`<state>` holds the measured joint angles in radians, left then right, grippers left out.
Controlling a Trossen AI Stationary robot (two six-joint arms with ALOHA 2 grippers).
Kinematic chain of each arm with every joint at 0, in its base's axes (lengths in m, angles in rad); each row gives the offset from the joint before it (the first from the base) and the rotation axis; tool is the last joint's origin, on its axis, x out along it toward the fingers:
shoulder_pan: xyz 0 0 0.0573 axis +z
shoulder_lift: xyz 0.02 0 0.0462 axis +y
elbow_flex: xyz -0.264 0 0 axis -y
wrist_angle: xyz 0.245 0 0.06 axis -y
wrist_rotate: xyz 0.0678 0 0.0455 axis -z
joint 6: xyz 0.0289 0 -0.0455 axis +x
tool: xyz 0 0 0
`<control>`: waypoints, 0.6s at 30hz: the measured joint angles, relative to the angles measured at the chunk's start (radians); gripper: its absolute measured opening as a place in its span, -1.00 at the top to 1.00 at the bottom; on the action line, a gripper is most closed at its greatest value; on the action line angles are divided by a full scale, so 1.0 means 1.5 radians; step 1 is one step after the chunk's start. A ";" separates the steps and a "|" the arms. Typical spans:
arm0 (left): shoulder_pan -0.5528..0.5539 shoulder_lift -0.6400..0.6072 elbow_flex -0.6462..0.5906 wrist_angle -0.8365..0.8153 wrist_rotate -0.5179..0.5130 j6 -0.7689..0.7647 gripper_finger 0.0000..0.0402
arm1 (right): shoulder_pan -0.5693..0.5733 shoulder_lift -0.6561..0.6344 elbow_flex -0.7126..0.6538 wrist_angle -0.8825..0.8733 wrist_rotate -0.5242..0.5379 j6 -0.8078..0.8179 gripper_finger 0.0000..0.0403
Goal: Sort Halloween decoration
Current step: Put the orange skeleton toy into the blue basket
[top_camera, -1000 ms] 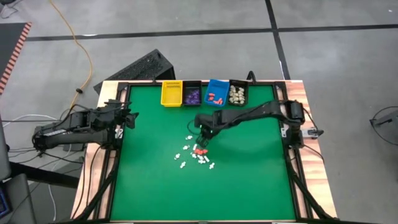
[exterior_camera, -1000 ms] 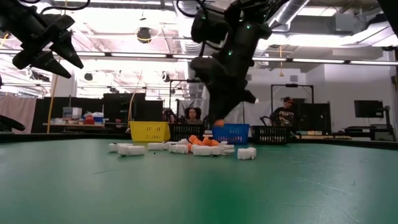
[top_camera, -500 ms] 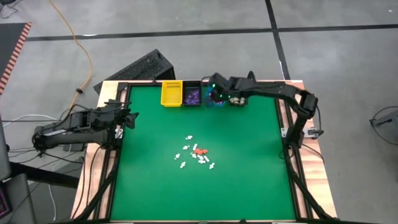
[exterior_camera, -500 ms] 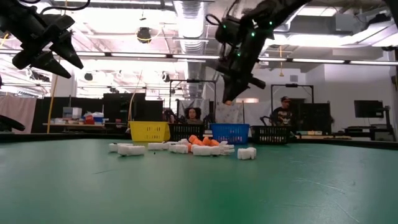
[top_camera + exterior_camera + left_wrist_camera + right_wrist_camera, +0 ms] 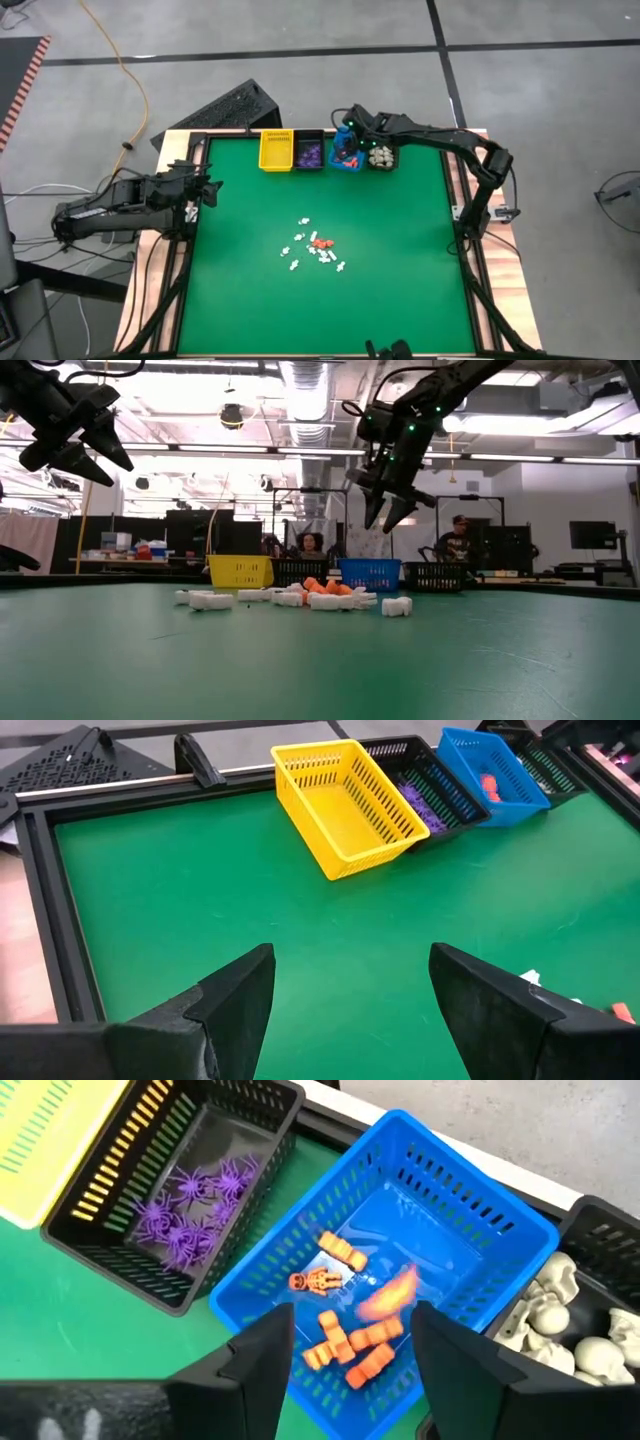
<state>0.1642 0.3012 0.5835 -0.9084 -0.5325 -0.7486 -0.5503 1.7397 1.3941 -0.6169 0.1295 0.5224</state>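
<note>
Small orange-red plastic figurine pieces (image 5: 345, 1348) lie in the blue slatted bin (image 5: 480, 1255) beneath the right gripper (image 5: 350, 1345), its fingers spread wide and empty.

Past the left gripper's (image 5: 350, 1010) spread fingers, a yellow bin (image 5: 345, 805), a black bin (image 5: 425, 790) with purple pieces (image 5: 432, 802) and a blue bin (image 5: 500, 775) stand in a row on the green mat (image 5: 200, 900).

Four bins stand side by side along the table's (image 5: 400, 300) upper edge in the high view, centre-top of the frame. The right gripper (image 5: 345, 135) hangs above the third bin (image 5: 347, 160) from the left. Loose decoration pieces (image 5: 314, 246) lie mid-table, below the bins. The left gripper (image 5: 207, 189) sits at the table's left edge.
</note>
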 joint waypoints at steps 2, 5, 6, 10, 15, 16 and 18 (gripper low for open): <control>0.000 0.000 0.000 0.000 0.000 0.000 -0.28 | 0.003 0.000 0.000 -0.004 -0.002 0.000 -0.14; 0.000 0.000 0.000 0.000 0.000 0.000 -0.28 | 0.020 0.000 0.000 0.000 -0.032 -0.021 -0.11; 0.000 0.000 0.000 0.000 0.000 0.000 -0.28 | 0.032 0.000 0.000 0.001 -0.045 -0.027 -0.10; 0.000 0.000 0.000 0.000 -0.001 -0.004 -0.28 | 0.106 0.000 -0.006 0.013 -0.097 -0.043 -0.07; 0.000 0.000 0.000 0.000 -0.001 -0.005 -0.28 | 0.239 0.000 -0.020 0.018 -0.125 -0.090 -0.07; 0.000 0.000 0.000 0.000 0.000 -0.005 -0.28 | 0.266 0.000 -0.022 0.018 -0.125 -0.097 -0.07; 0.000 0.000 0.000 0.000 0.000 -0.005 -0.28 | 0.315 0.000 -0.029 0.019 -0.121 -0.107 -0.07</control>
<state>0.1644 0.3010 0.5835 -0.9081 -0.5331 -0.7559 -0.0780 1.7393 1.3505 -0.5891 -0.0518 0.3625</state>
